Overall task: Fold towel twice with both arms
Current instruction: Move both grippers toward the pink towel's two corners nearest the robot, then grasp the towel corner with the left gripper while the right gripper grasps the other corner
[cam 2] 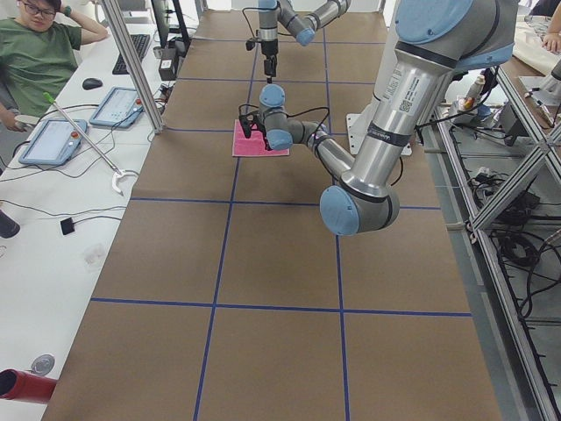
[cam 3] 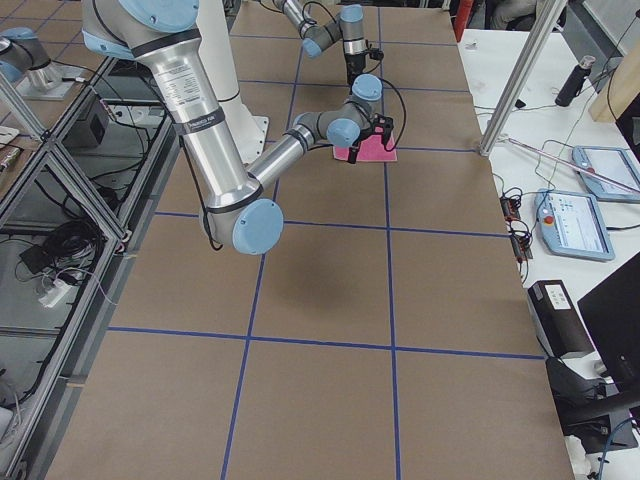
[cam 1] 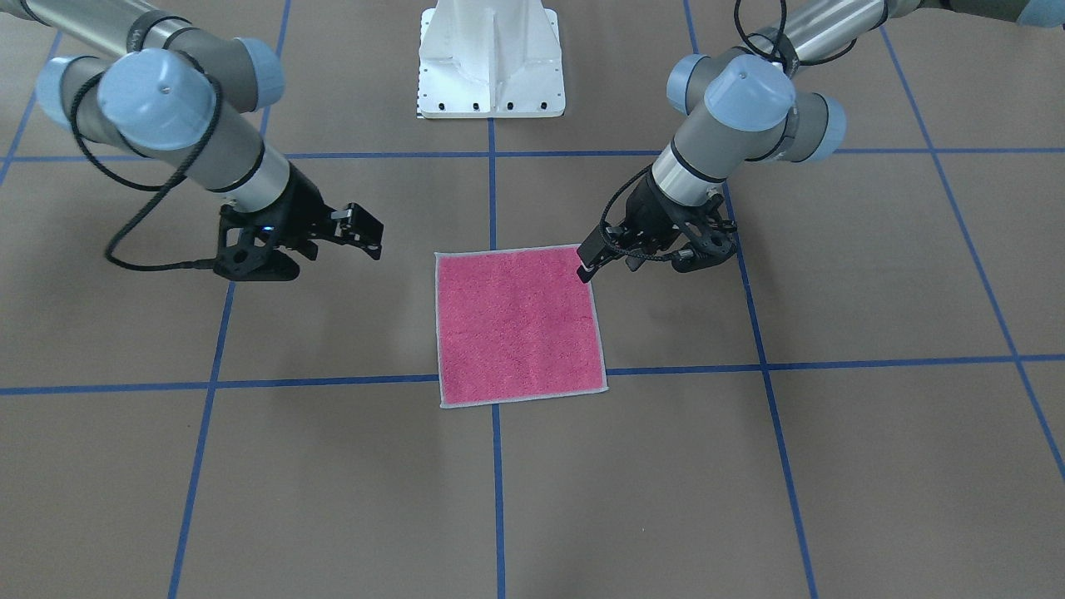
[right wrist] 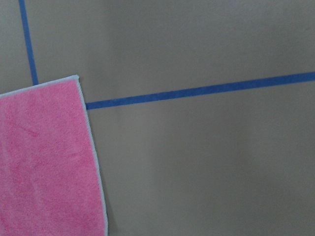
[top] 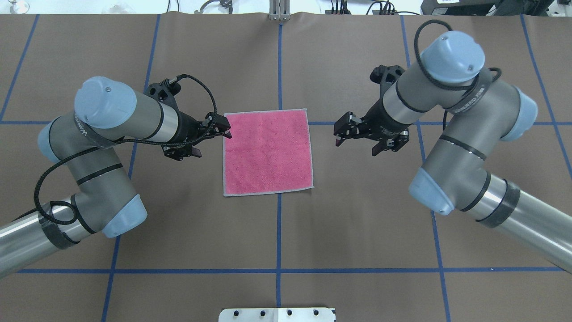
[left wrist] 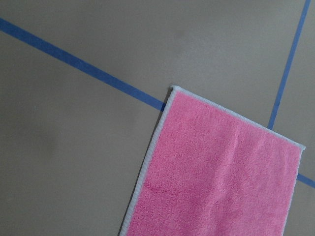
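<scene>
**Towel flat, pink face up, at table centre**

The towel (top: 267, 152) is laid square over a crossing of blue tape lines (top: 279, 232) on the table (top: 357, 223), with its edges turned slightly off the grid and no long axis to be discerned. The underside is hidden. The left gripper (top: 225, 129) is held at the towel's left edge, and its jaws are spread. The right gripper (top: 339, 132) is held apart from the right edge, with its jaws spread.

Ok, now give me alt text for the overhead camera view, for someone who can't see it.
A pink towel lies flat and unfolded in the middle of a brown table crossed by blue tape lines. The left arm's hand is at the towel's far left corner, while the right arm's hand hangs open, apart from the towel's right edge.
</scene>
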You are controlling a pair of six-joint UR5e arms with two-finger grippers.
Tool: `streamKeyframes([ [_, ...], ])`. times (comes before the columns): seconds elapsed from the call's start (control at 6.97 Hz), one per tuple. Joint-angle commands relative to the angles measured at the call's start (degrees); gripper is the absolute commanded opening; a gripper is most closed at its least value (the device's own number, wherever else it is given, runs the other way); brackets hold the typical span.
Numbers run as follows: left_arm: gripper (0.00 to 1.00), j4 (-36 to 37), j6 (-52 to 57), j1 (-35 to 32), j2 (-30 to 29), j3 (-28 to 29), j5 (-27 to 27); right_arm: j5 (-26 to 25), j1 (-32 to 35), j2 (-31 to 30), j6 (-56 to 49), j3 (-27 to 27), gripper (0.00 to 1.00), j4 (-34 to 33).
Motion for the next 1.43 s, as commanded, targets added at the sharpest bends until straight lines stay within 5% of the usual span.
streamKeyframes([
  [0.0,1.0,0.0,0.1,0.3,0.0,0.0,0.1,-1.4,-5.4,0.1,7.6,-1.5,1.0,7.9],
  [0.29,1.0,0.0,0.0,0.3,0.0,-0.1,0.1,-14.2,-12.6,0.9,8.4,-2.2,0.99,8.4],
  [0.86,1.0,0.0,0.1,0.3,-0.4,0.0,0.1,-15.8,-12.9,6.3,12.6,-11.6,0.95,8.2],
  [1.29,1.0,0.0,0.2,0.3,-0.4,0.4,0.1,-15.8,-12.9,6.5,12.7,-13.0,0.77,8.3],
])
